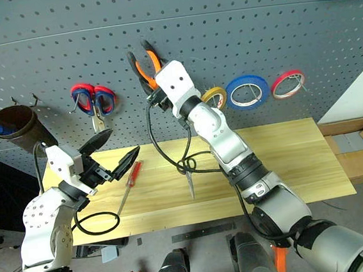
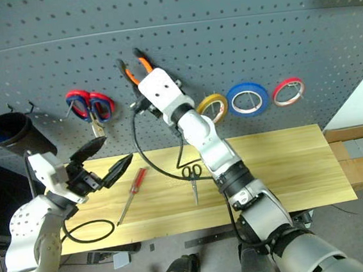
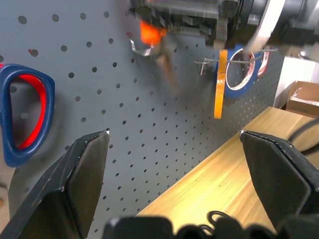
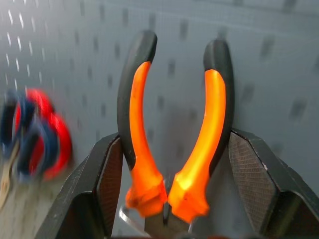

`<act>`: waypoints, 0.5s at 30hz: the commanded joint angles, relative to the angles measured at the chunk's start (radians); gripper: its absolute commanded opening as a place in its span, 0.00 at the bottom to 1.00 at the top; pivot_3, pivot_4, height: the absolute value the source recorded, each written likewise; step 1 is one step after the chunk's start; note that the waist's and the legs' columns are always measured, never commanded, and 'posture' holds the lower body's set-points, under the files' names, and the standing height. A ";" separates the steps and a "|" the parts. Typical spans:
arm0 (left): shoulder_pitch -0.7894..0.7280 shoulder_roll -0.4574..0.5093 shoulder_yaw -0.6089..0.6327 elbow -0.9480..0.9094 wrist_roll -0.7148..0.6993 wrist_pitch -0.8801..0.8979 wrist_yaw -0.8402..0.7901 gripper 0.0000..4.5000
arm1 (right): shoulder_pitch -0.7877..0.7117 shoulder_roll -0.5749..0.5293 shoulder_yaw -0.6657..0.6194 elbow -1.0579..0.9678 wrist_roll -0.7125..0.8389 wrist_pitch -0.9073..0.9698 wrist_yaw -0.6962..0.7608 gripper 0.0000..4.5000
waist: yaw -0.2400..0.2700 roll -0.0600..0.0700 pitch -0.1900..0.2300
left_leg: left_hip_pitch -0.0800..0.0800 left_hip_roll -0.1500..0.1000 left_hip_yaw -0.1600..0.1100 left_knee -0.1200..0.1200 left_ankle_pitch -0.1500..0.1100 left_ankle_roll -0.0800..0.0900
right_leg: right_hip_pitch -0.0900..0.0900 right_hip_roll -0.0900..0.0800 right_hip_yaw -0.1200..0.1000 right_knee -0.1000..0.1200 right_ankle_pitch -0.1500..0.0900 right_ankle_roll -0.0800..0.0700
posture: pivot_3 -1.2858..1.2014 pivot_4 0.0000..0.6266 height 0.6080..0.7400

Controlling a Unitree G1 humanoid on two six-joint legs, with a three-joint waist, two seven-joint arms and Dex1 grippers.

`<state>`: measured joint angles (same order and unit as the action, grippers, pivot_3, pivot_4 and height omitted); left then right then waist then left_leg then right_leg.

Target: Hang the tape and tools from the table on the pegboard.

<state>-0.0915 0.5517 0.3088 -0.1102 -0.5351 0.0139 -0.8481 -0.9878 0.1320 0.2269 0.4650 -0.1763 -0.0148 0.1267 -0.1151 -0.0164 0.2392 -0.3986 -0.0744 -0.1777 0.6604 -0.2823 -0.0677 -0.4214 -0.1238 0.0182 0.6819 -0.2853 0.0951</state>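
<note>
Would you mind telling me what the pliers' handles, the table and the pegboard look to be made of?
Pliers: handles look like rubbery orange-and-black plastic grips, slightly glossy. Table: light yellowish wood, plank seams and grain visible, smooth finish. Pegboard: dark grey matte panel with regular holes, probably painted metal or hardboard.

White-and-grey jointed right arm (image 1: 234, 150) with black bands; white left arm (image 1: 45, 220) on a perforated silver shoulder; black looping cables; each gripper has two black wedge-shaped fingers (image 1: 129, 159)

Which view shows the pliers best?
Right wrist view: the pliers sit close up, orange-and-black handles upward between the right pincer fingers. Both eye views show them small against the pegboard, partly behind the pincer. Left wrist view gives an orange blur.
</note>
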 commanded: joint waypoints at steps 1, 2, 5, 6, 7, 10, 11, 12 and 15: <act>-0.009 0.002 0.002 -0.011 0.003 -0.017 -0.005 1.00 | -0.026 0.013 -0.005 -0.067 -0.003 0.021 -0.013 0.60 | 0.000 0.000 0.000 | 0.000 0.000 0.000 0.000 0.000 0.000 | 0.000 0.000 0.000 0.000 0.000 0.000 | 0.50 0.31 1.00; -0.011 0.002 0.001 -0.010 0.004 -0.017 -0.006 1.00 | -0.028 0.013 -0.009 -0.069 0.000 0.026 -0.015 0.60 | 0.000 0.000 0.000 | 0.000 0.000 0.000 0.000 0.000 0.000 | 0.000 0.000 0.000 0.000 0.000 0.000 | 0.50 0.31 1.00; -0.013 0.003 0.002 -0.007 0.006 -0.017 -0.006 1.00 | -0.026 0.015 -0.023 -0.076 0.012 0.042 -0.022 0.60 | 0.000 0.000 0.000 | 0.000 0.000 0.000 0.000 0.000 0.000 | 0.000 0.000 0.000 0.000 0.000 0.000 | 0.50 0.31 1.00; -0.013 0.004 0.002 -0.007 0.006 -0.017 -0.006 1.00 | -0.024 0.015 -0.027 -0.080 0.015 0.047 -0.026 0.68 | 0.000 0.000 0.000 | 0.000 0.000 0.000 0.000 0.000 0.000 | 0.000 0.000 0.000 0.000 0.000 0.000 | 0.50 0.31 1.00; -0.013 0.004 0.003 -0.006 0.007 -0.017 -0.006 1.00 | -0.023 0.014 -0.029 -0.084 0.014 0.052 -0.029 0.76 | 0.000 0.000 0.000 | 0.000 0.000 0.000 0.000 0.000 0.000 | 0.000 0.000 0.000 0.000 0.000 0.000 | 0.50 0.31 1.00; -0.017 0.000 0.002 -0.003 0.011 -0.014 0.003 1.00 | -0.017 0.003 -0.026 -0.114 0.002 0.081 -0.036 0.96 | 0.000 0.000 0.000 | 0.000 0.000 0.000 0.000 0.000 0.000 | 0.000 0.000 0.000 0.000 0.000 0.000 | 0.50 0.31 1.00; -0.018 -0.001 0.001 -0.002 0.014 -0.013 0.007 1.00 | -0.011 -0.002 -0.031 -0.141 0.003 0.095 -0.037 0.99 | 0.001 0.000 0.000 | 0.000 0.000 0.000 0.001 0.000 -0.001 | 0.000 0.000 0.000 0.001 0.000 0.000 | 0.50 0.31 1.00; -0.019 -0.002 0.001 -0.002 0.015 -0.011 0.012 1.00 | -0.005 -0.007 -0.035 -0.169 0.003 0.107 -0.039 0.99 | 0.001 0.000 0.000 | 0.000 0.000 0.000 0.001 0.001 -0.001 | 0.000 0.000 0.000 0.001 0.001 0.000 | 0.50 0.31 1.00; -0.020 -0.004 0.000 0.000 0.018 -0.008 0.022 1.00 | 0.014 -0.019 -0.051 -0.251 0.011 0.149 -0.045 0.99 | 0.003 0.000 0.000 | 0.000 0.000 -0.001 0.001 0.002 -0.002 | 0.000 0.000 -0.001 0.001 0.002 -0.001 | 0.50 0.31 1.00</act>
<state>-0.1069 0.5469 0.2988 -0.1038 -0.5197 0.0147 -0.8359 -0.9716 0.1147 0.1989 0.2896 -0.1727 0.1218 0.0941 -0.1125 -0.0167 0.2391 -0.3986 -0.0745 -0.1785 0.6619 -0.2806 -0.0704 -0.4211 -0.1233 0.0174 0.6831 -0.2829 0.0942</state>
